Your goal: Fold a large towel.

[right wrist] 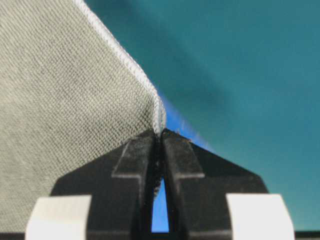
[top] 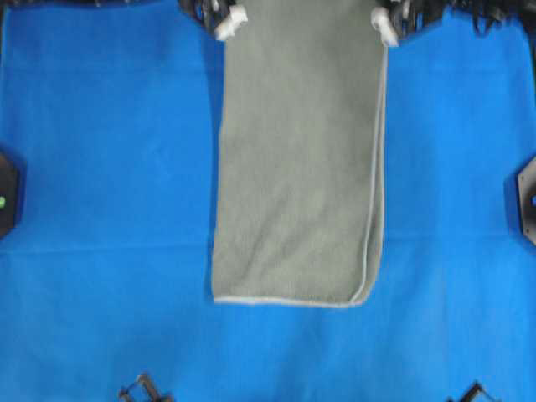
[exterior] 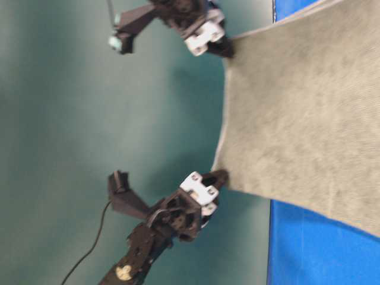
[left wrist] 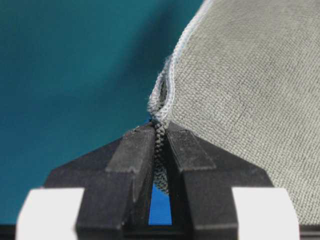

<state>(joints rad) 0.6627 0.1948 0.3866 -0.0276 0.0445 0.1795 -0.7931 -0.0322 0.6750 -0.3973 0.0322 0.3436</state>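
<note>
The grey-green towel [top: 297, 159] lies as a long strip down the middle of the blue sheet, its pale hem nearest the front. Its far end is lifted off the table and stretched between both grippers. My left gripper [top: 230, 21] is shut on the far left corner. In the left wrist view the gripper [left wrist: 160, 131] pinches the bunched hem of the towel [left wrist: 240, 90]. My right gripper [top: 385, 25] is shut on the far right corner. The right wrist view has the gripper [right wrist: 159, 134] clamping the towel [right wrist: 65, 100] at its hemmed corner. The table-level view shows the towel [exterior: 297, 113] taut between the two.
The bright blue sheet [top: 100, 167] covers the table on both sides of the towel. Black arm bases sit at the left edge [top: 7, 194] and right edge [top: 526, 199]. Small black stands show at the front edge [top: 142, 389].
</note>
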